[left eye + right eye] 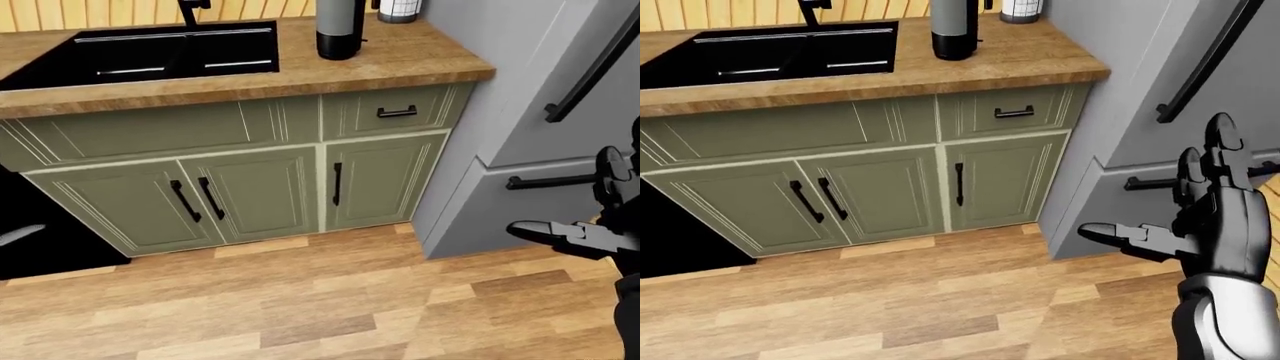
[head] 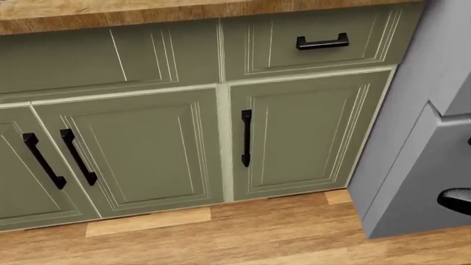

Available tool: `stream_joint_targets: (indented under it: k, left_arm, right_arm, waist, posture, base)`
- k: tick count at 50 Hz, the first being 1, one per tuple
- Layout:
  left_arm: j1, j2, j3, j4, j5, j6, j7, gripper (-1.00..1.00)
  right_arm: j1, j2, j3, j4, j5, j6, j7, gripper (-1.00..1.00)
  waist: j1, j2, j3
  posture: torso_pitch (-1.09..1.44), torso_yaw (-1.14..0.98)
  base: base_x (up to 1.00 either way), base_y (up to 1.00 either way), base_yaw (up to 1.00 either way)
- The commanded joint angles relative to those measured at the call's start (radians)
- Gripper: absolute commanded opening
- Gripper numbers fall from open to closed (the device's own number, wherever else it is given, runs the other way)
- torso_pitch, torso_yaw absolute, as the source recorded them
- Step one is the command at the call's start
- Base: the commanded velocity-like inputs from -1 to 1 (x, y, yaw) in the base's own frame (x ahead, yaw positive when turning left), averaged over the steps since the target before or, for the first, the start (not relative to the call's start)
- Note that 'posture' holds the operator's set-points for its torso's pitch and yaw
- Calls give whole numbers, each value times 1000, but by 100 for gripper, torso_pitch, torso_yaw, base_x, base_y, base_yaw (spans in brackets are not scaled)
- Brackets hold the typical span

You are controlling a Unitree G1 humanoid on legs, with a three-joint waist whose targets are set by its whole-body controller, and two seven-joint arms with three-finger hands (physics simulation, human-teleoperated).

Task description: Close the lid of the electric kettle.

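Seen from a standing approach across pale wood plank flooring (image 1: 300,307): a run of sage-green panelled base cabinets (image 1: 250,191) with black bar handles, topped by a butcher-block wooden countertop (image 1: 400,64) holding a black inset sink (image 1: 150,52). Standing upright at the top of the left-eye view, on the counter just right of the sink, a tall cylindrical grey-and-black vessel (image 1: 339,30), judged to be the electric kettle, though cropped at the frame's upper edge so that the lid and its position cannot be made out. Just beside it, to the right, a white jar with a dark grid pattern (image 1: 398,10), also cropped. Filling the right of the views, a grey refrigerator (image 1: 520,112) with black bar handles. Raised at the right of the right-eye view, the black three-fingered right hand (image 1: 1185,217), fingers spread and unclenched, grasping nothing, well apart from the kettle. Left hand barely in frame, just its tip at the left edge of the left-eye view. Head view pointed low at cabinet doors, drawer, countertop edge, refrigerator side and floor. Task judged barely begun: approach to the counter unfinished, reach to the kettle and press on the lid both left to do.
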Motion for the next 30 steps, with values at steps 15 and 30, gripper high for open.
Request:
stream_joint_targets:
  k: [15,30]
  left_arm:
    - [-11,26,25,-47,-13,-11,6,100]
    - [-13,17,6,-25,13,-40,-9,100]
  right_arm:
    - [-15,-12,-3,-20,-4,-39,-5,100]
    - [-10,-6,10,-22,-11,-46,-5,100]
  waist:
    - [2,14,1]
    - [2,-6,0]
  posture:
    - [0,0]
    - [0,0]
  base:
    - [6,0,0]
    - [35,0,0]
